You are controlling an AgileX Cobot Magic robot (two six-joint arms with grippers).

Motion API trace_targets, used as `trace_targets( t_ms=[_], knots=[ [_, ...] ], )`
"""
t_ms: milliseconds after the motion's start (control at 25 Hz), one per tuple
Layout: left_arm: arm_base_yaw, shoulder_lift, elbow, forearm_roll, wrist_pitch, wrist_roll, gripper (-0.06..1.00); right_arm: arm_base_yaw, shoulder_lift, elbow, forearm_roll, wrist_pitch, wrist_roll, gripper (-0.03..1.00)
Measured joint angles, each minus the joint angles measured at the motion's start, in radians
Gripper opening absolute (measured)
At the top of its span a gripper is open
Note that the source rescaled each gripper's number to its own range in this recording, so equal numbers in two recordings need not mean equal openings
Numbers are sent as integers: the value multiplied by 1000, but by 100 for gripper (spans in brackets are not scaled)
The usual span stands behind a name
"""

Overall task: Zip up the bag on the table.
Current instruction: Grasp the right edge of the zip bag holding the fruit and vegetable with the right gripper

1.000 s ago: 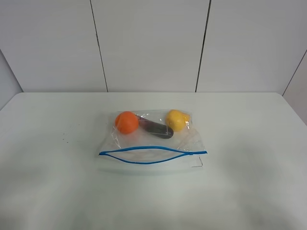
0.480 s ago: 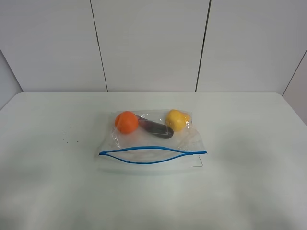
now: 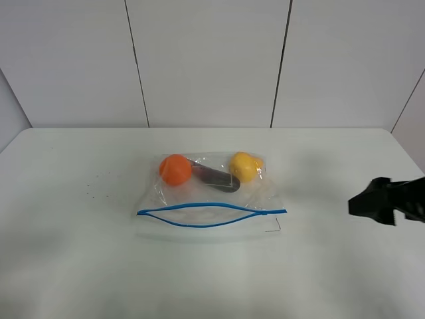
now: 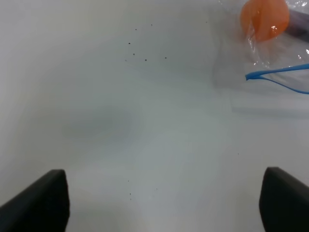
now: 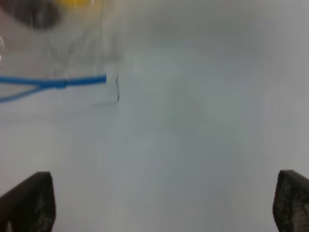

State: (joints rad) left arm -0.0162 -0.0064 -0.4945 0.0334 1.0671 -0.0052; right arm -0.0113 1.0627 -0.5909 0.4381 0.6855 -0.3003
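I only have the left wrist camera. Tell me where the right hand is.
Observer: The right hand hovers over the table off the right end of the bag, open, touching nothing.
Operator: Report the zipper along its whole length.
Observer: The blue zipper strip gapes in the middle; its tracks meet only at both ends.
Operator: List what lies beside the orange item.
Observer: A dark item next to it, then a yellow item, all inside the bag.
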Motion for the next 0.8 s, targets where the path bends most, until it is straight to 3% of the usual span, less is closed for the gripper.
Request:
trace_targets(
  t_ms=[160, 240, 480, 680, 800],
  knots=[
    [0, 0, 0, 0, 0, 0, 85, 0, 274, -30, 224, -32, -248, 100],
    [0, 0, 0, 0, 0, 0, 85, -1, 382, -85, 349, -4, -389, 100],
    [0, 0, 0, 0, 0, 0, 85, -118, 668, -260, 639, 219, -694, 100],
    [0, 0, 0, 0, 0, 0, 85, -201, 895, -342, 755, 451, -852, 100],
    [0, 0, 0, 0, 0, 0, 85, -206, 1025, -407, 804, 505, -905, 100]
  ],
)
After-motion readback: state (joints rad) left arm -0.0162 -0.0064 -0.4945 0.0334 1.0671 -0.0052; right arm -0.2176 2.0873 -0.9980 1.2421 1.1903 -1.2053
